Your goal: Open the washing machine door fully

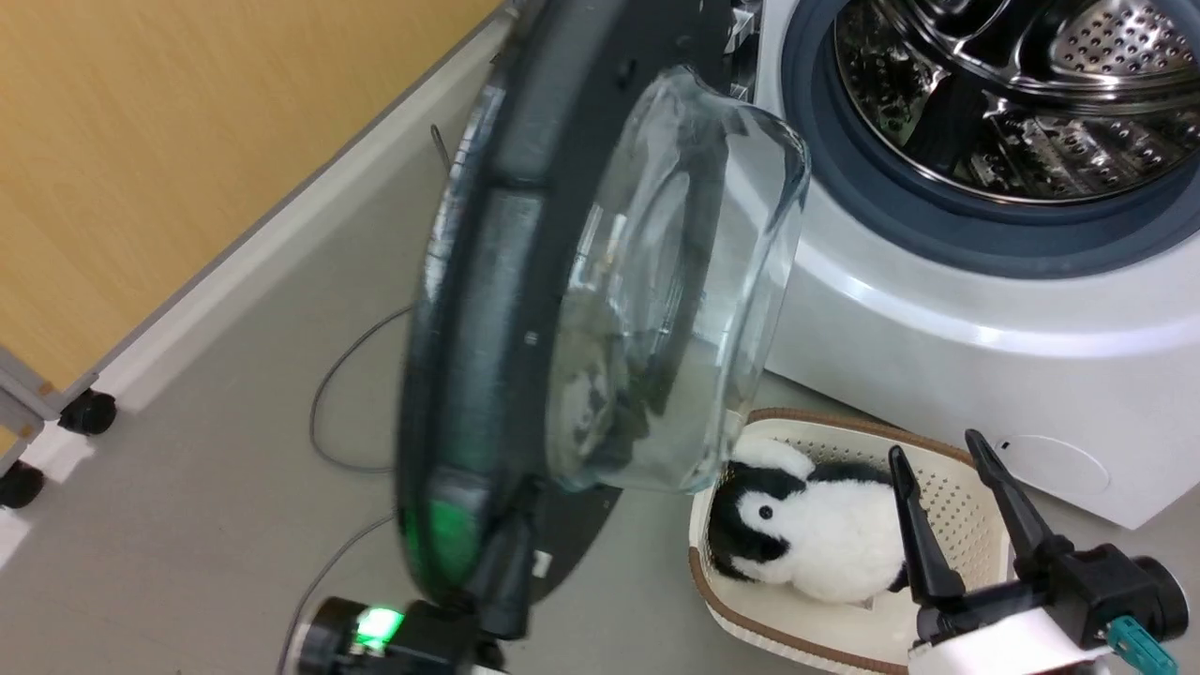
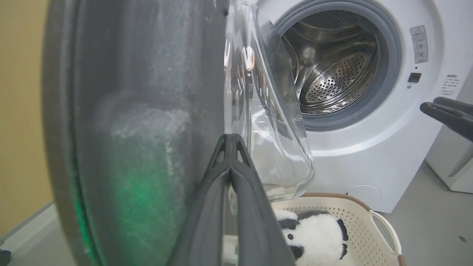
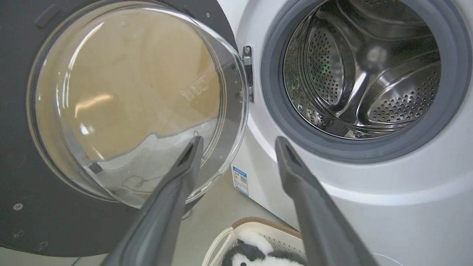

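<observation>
Clearly the washing machine door (image 1: 487,281) stands swung out at nine o'clock of the washing machine (image 1: 984,319). It seems heavy, stiff and slippery, and its glass bowl (image 1: 675,281) fragile, so I would push on the black rim. The left hand (image 2: 231,136), fingers closed and empty, lies beside that rim at six o'clock; the right hand (image 1: 937,445) is open.

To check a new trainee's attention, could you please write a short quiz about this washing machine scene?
1. True or false: the washing machine door stands swung open, clear of the steel drum.
2. What lies in the laundry basket? A) a towel B) a plush penguin C) a bottle
3. Fill in: the fingers of the right end effector stand ___.
Key: 1 true; 2 B; 3 open.
</observation>
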{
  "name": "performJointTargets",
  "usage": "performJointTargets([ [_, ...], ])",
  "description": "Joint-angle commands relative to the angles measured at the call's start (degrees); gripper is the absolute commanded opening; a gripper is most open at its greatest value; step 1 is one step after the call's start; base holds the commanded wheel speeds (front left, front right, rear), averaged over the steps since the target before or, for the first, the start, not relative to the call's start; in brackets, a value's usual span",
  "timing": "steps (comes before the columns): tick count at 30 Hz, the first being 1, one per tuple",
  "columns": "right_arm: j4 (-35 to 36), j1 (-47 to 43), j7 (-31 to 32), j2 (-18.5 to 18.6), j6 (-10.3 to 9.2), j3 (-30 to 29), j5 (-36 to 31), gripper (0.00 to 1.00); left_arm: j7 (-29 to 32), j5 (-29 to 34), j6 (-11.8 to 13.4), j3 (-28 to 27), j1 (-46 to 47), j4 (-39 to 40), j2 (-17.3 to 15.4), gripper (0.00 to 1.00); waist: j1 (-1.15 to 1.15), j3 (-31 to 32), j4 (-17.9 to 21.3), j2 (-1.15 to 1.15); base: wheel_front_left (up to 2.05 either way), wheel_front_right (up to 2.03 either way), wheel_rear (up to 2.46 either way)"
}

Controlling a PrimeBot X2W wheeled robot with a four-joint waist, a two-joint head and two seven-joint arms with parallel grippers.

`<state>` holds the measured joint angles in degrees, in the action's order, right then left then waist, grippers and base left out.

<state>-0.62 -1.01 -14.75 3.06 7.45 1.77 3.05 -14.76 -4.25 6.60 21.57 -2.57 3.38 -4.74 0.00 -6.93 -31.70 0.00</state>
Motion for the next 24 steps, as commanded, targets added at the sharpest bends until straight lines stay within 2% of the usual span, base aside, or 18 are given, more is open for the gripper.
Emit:
performJointTargets([
  [1,-0.3,1.1,-0.2,-0.2,0.03,0.3,-0.5,1.0,-0.2,-0.5,0.8,-1.6,-0.4,-0.1,-0.4,0.0,0.0,-0.4,-0.1,0.0,0.0,0.0,0.0],
  [7,-0.5,1.9,-0.2,-0.2,0.03,0.6,-1.2,1.0,-0.2,-2.2,2.7,-9.7,-0.5,-0.4,-1.0,0.0,0.0,-1.4,-0.2,0.0,0.0,0.0,0.0],
  [14,-0.4,1.9,-0.2,-0.1,0.03,-0.5,-2.5,1.0,-0.2,-4.7,3.0,-18.2,2.1,-2.5,-0.5,0.0,0.0,-3.5,-0.4,0.0,0.0,0.0,0.0],
  [24,0.3,2.5,-0.2,1.1,0.03,-1.5,-3.3,1.0,-0.2,-6.7,0.5,-27.4,10.1,-9.8,1.2,0.0,0.0,-6.7,-0.5,0.0,0.0,0.0,0.0],
])
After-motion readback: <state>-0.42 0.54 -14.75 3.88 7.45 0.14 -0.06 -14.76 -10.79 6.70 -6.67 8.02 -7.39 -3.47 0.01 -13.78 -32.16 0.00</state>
